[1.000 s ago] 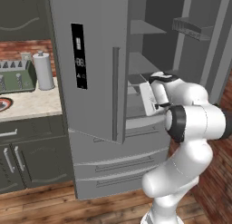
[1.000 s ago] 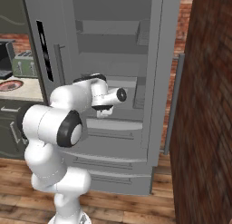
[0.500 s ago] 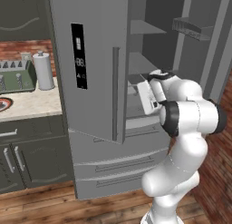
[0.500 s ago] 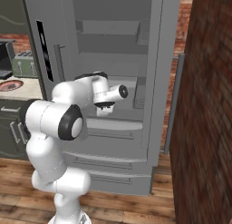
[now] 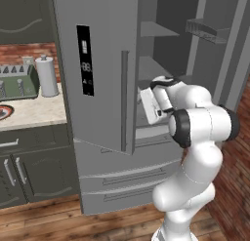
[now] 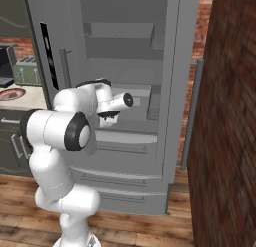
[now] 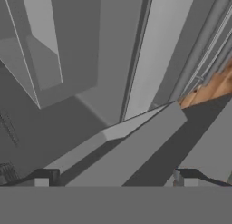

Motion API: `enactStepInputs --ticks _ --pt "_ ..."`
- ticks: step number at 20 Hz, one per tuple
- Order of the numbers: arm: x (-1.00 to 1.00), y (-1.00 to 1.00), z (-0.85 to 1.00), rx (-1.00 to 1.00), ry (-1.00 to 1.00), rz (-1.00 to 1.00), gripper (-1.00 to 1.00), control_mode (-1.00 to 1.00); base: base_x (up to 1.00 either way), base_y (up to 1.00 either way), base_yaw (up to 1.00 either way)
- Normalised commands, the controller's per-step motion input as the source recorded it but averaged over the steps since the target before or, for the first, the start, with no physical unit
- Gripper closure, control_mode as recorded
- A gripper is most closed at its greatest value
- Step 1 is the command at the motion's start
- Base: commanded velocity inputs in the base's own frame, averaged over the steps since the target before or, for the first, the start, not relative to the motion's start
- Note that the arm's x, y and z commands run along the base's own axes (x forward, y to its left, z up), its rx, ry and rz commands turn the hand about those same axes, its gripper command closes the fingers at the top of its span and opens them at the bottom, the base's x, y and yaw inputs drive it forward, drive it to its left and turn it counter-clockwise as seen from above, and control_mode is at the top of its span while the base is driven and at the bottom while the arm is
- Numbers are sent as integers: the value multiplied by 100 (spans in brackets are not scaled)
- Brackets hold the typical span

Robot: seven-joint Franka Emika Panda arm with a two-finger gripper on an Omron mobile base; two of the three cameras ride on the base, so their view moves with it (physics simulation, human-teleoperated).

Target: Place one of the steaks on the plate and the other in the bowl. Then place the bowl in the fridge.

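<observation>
A green toaster (image 5: 19, 82) and a paper-towel roll (image 5: 47, 76) stand side by side on the counter (image 5: 34, 113) — dark cabinets (image 5: 29, 169) below, wooden floor (image 5: 73, 225) underneath.

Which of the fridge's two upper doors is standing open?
The right-hand door, swung out to show the shelves; the left door, with the black display strip, is also ajar but covers its side.

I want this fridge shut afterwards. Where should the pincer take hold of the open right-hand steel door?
Grip the long vertical handle on the open right door of the tall grey steel fridge, about mid-height. It is a slim bar standing off the door's outer face, so probably reach round the free edge from the brick wall side, jaws horizontal across it.
</observation>
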Motion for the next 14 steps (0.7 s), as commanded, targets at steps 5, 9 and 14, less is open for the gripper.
enactStepInputs --ticks 5,9,14 --pt "46 5 -1 0 -3 1 -100 -100 0 0 0" --pt "46 -6 0 0 0 5 -100 -100 0 0 0" --pt "3 17 -7 0 0 7 -100 -100 0 0 0"
